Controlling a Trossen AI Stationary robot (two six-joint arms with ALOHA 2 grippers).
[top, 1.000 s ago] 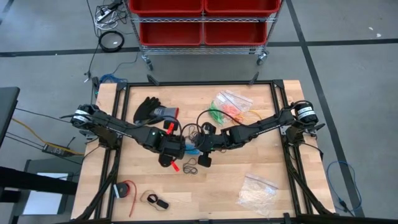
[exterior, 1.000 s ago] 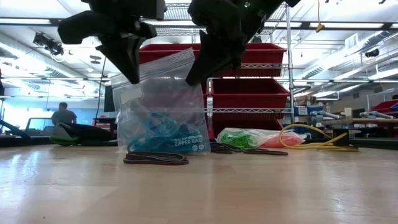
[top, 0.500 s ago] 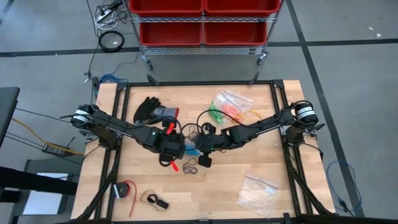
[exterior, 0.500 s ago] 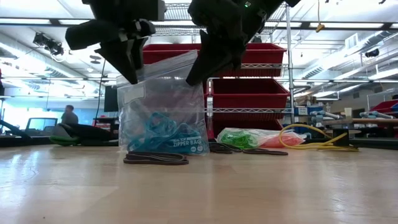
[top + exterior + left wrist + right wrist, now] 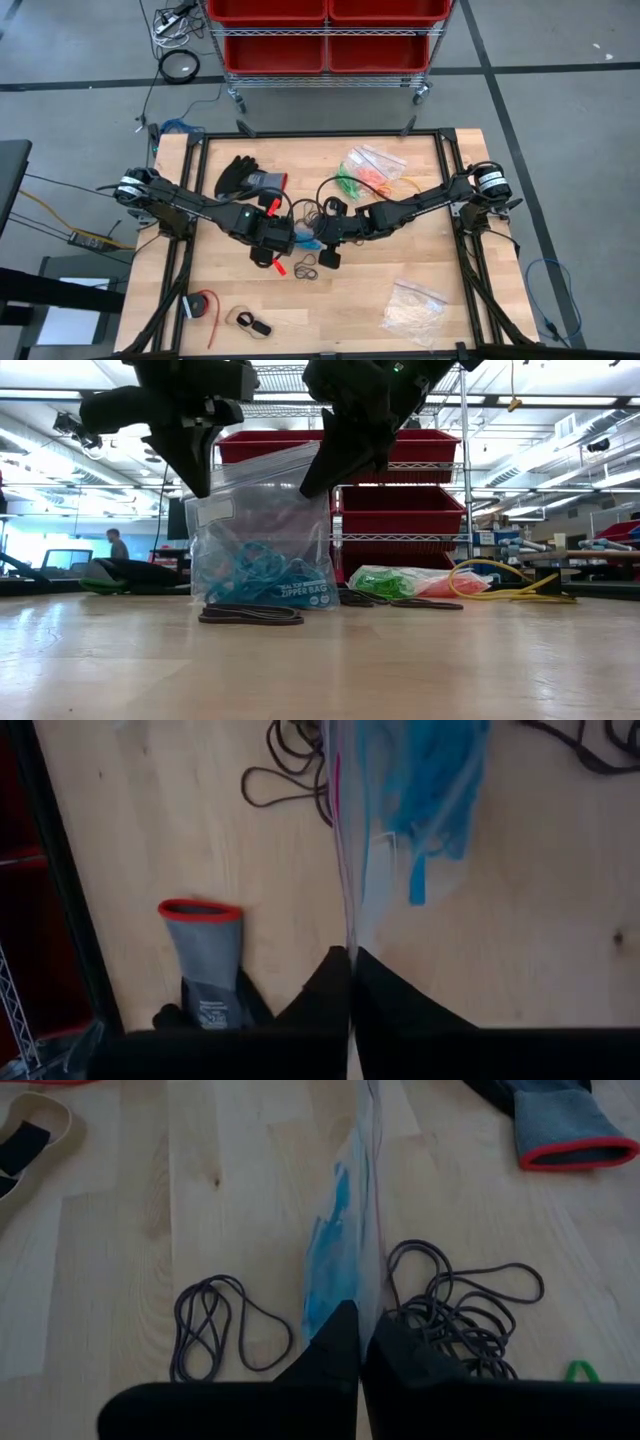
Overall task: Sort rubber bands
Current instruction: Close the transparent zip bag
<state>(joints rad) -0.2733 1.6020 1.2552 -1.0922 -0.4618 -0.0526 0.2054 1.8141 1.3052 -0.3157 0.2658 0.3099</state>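
A clear zipper bag [image 5: 262, 535] with blue rubber bands in it stands upright at the table's middle, its bottom on the wood. My left gripper [image 5: 195, 488] is shut on its top left corner. My right gripper [image 5: 318, 478] is shut on its top right corner. Loose black rubber bands [image 5: 225, 1330] lie on the table beside the bag, with more of them [image 5: 460, 1315] on its other side. A second bag holding green and orange bands [image 5: 365, 175] lies toward the far edge. My left gripper pinches the bag's top edge at its left corner [image 5: 350, 942] between two fingers. It comes slanting down from the left. The bag hangs below with its bottom on the table. My right gripper pinches the top edge at the right corner [image 5: 362, 1295], slanting down from the right. The plastic stands upright between the two holds.
A black and grey glove with a red cuff [image 5: 245, 178] lies at the far left. A clear bag of whitish pieces [image 5: 415, 305] lies near right. Red and tan odds [image 5: 205, 305] lie near left. A yellow cable [image 5: 500, 585] lies far right, with red bins [image 5: 325, 35] beyond the table.
My left gripper's fingertips have shifted a little toward the table's left at the bag's top corner. That corner sits at about the same height. The bag stays standing on the table, and my right gripper has kept still.
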